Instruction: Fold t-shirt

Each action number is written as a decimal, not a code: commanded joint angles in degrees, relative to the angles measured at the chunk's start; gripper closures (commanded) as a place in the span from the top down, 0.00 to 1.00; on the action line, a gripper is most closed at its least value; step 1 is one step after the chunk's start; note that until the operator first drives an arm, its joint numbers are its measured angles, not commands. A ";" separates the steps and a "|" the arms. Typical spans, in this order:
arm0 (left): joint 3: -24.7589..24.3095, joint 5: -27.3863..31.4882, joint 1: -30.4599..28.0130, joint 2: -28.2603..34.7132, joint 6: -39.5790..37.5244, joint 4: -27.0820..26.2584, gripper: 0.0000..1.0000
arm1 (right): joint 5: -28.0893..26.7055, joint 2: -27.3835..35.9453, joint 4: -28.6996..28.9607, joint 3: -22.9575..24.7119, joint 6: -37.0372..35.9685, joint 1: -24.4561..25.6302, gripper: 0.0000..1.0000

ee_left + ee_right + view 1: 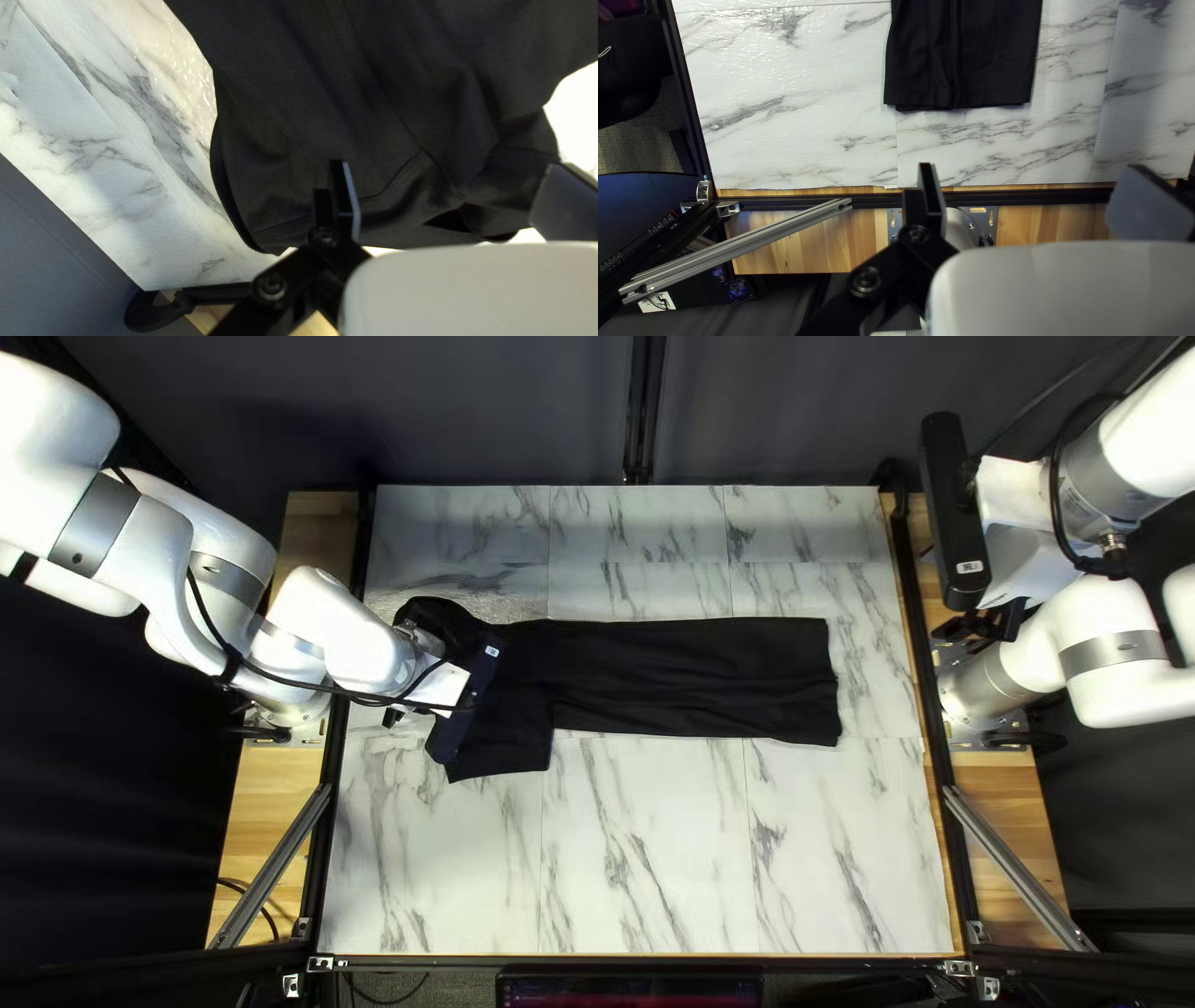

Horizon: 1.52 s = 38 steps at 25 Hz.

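Lying across the surface, the black shirt should handle light and limp, so pinch all its layers together near the sleeve. The left claw is released over that end; the right claw hangs released, well apart.

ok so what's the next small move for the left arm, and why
I'd probably lower the left pincer slightly and close it on the shirt's sleeve end: it hangs open over that end with no cloth pinched, and the rest of the shirt lies in a long strip, so a fold along its length seems likely.
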<state>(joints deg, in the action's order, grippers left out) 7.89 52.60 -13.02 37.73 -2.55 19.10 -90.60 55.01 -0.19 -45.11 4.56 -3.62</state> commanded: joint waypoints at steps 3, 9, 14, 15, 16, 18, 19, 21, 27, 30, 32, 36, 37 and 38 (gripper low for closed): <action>-0.18 0.15 -0.25 0.44 0.48 -0.57 0.01 | 0.00 0.00 0.00 0.00 0.00 0.00 1.00; 0.06 -0.18 -0.12 -0.03 1.12 -0.78 0.00 | 0.00 0.00 0.00 0.00 0.00 0.00 1.00; 0.76 1.25 -0.94 0.47 1.16 -1.26 0.00 | 0.00 0.00 0.00 0.00 0.00 0.00 1.00; 1.08 1.79 -1.27 0.57 1.00 -1.32 0.00 | 0.00 0.00 0.00 0.00 0.00 0.00 1.00; 1.58 2.50 -1.72 0.63 0.78 -1.39 0.00 | 0.00 0.00 0.00 0.00 0.00 0.00 1.00; 2.18 3.41 -2.24 0.77 0.53 -1.38 0.00 | 0.00 0.00 0.00 0.00 0.00 0.00 1.00; 2.66 3.97 -2.76 0.72 0.21 -1.32 0.00 | 0.00 0.00 0.00 0.00 0.00 0.00 1.00; 2.76 4.13 -2.98 0.68 0.18 -1.31 0.11 | 0.00 0.00 0.00 0.00 0.00 0.00 1.00; 1.59 2.42 -1.01 0.76 3.04 -2.92 1.00 | 0.00 0.00 0.00 0.00 0.00 0.00 1.00; 1.67 2.55 -0.85 1.20 3.41 -3.47 1.00 | 0.00 0.00 0.00 0.00 0.00 0.00 1.00; 1.30 1.87 -0.39 1.26 3.47 -3.63 0.96 | 0.00 0.00 0.00 0.00 0.00 0.00 1.00; 0.62 0.26 0.86 1.21 3.66 -3.94 0.87 | 0.00 0.00 0.00 0.00 0.00 0.00 1.00; 0.75 -0.01 0.94 1.03 3.52 -4.00 0.87 | 0.00 0.00 0.00 0.00 0.00 0.00 1.00; 0.84 -0.24 1.00 0.84 3.45 -4.00 0.87 | 0.00 0.00 0.00 0.00 0.00 0.00 1.00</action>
<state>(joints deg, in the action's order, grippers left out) 8.61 52.89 -12.22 38.85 1.04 15.18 -90.60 55.02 -0.19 -45.11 4.56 -3.62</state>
